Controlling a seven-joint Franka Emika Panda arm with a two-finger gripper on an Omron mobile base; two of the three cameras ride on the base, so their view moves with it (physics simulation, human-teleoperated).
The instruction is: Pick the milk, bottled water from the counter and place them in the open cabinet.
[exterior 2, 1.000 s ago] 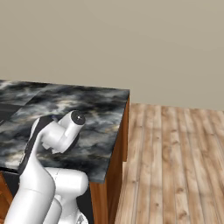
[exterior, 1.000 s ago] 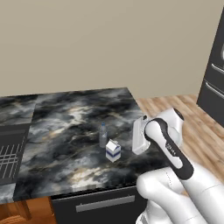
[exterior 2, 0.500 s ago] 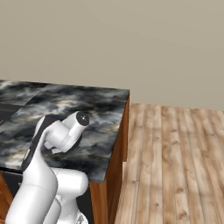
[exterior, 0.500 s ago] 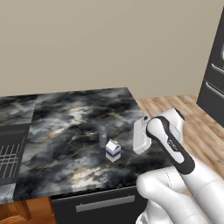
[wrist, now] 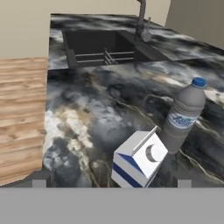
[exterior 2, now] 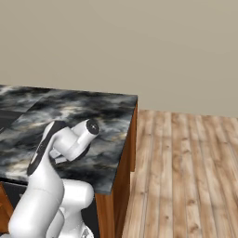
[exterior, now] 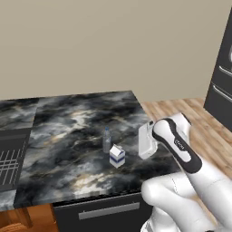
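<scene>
Approaching the milk (wrist: 139, 160), the gripper (wrist: 111, 183) hangs low over the worktop (exterior: 68, 131) with its fingers (wrist: 39, 183) spread as wide as they go; they hold nothing and touch nothing. The milk stands near the worktop's front edge, between the fingers as the hand view frames it. The water (wrist: 183, 114) stands upright just behind the milk, close enough that whether they touch cannot be told. In the left base view the milk (exterior: 117, 156) sits just left of the hand, with the water (exterior: 106, 138) beyond it.

Main risk, as a judgement: one finger clips the water during the closing move and topples it, because the two stand so close together. A second risk is pushing the milk sideways, since its faces sit turned at an angle to the fingers. A sink (wrist: 105, 46) lies well beyond the milk.
</scene>
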